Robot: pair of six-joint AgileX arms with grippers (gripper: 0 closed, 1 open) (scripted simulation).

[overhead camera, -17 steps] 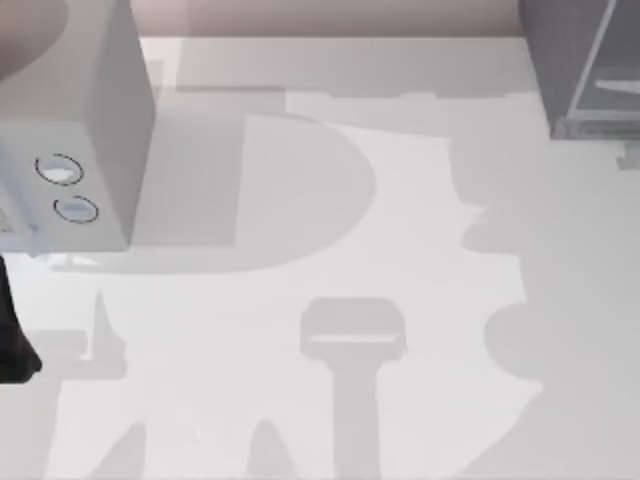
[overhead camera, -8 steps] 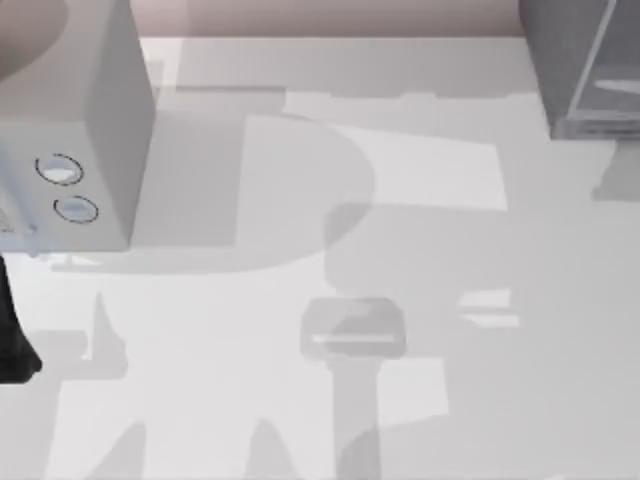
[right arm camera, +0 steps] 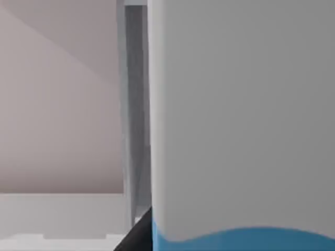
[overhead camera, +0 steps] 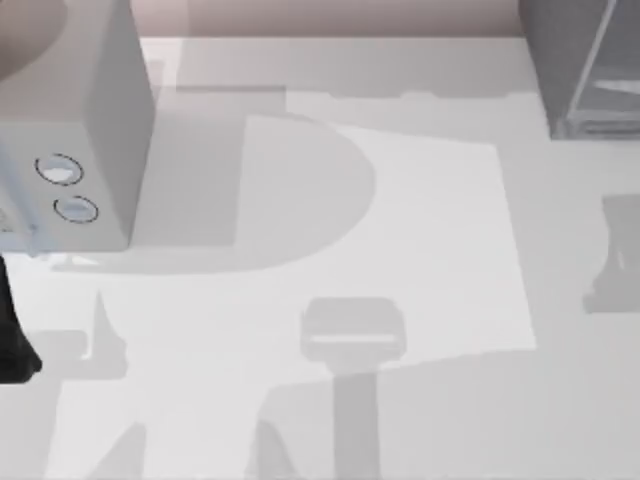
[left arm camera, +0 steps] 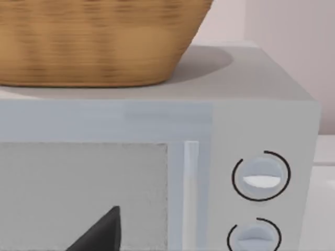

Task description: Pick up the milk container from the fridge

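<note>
Milk container [right arm camera: 241, 130] close against the right wrist camera, white above a blue band, fridge [overhead camera: 580, 65] at table's far right, claw state of both arms impossible to tell

Only the shadows on the bench [overhead camera: 430, 240] differ from a second ago. The jagged dark patch that lay over its right half, then spread across the middle, now sits lower and further right, leaving a bright square-edged patch across the centre.
</note>
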